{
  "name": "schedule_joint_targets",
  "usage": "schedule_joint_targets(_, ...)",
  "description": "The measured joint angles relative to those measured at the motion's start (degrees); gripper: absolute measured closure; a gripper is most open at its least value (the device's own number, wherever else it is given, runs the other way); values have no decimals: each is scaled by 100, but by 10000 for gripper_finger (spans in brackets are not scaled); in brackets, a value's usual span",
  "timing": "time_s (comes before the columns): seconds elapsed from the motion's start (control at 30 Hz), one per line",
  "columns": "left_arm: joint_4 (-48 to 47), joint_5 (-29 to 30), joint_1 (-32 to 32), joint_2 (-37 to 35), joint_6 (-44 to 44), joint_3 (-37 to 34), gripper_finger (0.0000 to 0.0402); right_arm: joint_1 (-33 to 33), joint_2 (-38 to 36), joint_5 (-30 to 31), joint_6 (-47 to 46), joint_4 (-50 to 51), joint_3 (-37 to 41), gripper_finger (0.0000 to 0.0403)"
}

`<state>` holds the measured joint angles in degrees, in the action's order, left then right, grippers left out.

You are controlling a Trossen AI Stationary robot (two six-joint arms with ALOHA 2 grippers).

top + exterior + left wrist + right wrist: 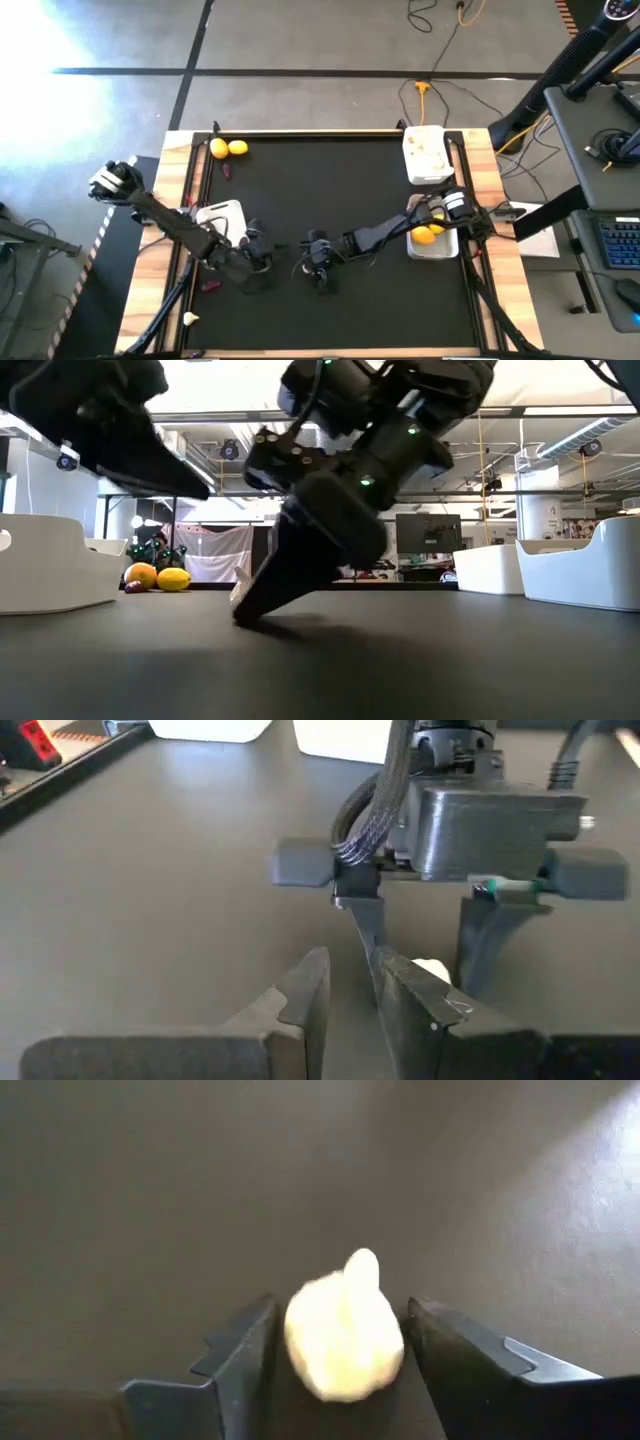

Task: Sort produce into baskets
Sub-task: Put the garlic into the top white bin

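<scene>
While the right gripper (340, 1342) is straddling a garlic bulb (344, 1335) mid-mat w/ jaws part-open, not yet clamped, pick step looks underway; next it needs closing, then carry to the garlic basket (425, 155). Left gripper (352, 995) is waiting nearby, near-closed, empty.

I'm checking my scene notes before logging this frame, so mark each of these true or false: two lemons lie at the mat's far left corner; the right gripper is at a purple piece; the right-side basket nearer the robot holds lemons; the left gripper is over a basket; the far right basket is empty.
1. Two lemons lie at the mat's far left corner. True.
2. The right gripper is at a purple piece. False: a garlic bulb sits between its fingers.
3. The near right basket holds lemons. True.
4. The left gripper is over a basket. False: it is over bare mat, facing the right gripper.
5. The far right basket is empty. False: whitish items lie in it.
</scene>
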<state>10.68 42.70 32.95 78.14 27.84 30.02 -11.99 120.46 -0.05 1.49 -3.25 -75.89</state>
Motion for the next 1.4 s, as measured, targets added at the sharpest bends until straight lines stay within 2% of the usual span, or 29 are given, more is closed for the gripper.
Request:
schedule_joint_targets(0.17,1590,185,61,269,13,-806,334,26,278,7,-152,357,-430,151)
schedule_joint_targets(0.3,2451,186,182,591,31,-1109,334,64,267,-1,-153,676,-585,157)
schedule_joint_targets(0.57,2665,341,212,1000,-158,-1077,334,116,85,29,-561,1070,-659,227)
schedule_joint_targets(0.77,2671,355,212,912,-365,-970,334,127,-466,85,-603,2363,-802,290)
schedule_joint_targets(0.83,2668,351,212,912,-454,-940,334,127,-835,376,-568,2803,-805,300)
schedule_joint_targets(0.97,2653,352,212,927,-562,-829,334,181,-1586,1375,-488,3767,-785,301)
schedule_joint_targets(1.13,2608,339,212,923,-633,-657,334,482,-2476,2131,-798,4857,-687,300)
schedule_joint_targets(1.27,2552,328,216,925,-638,-595,334,1057,-3065,2822,-1062,5675,-356,302)
schedule_joint_targets(1.4,2552,329,221,925,-661,-534,334,2051,-3693,3143,-1434,6168,278,301)
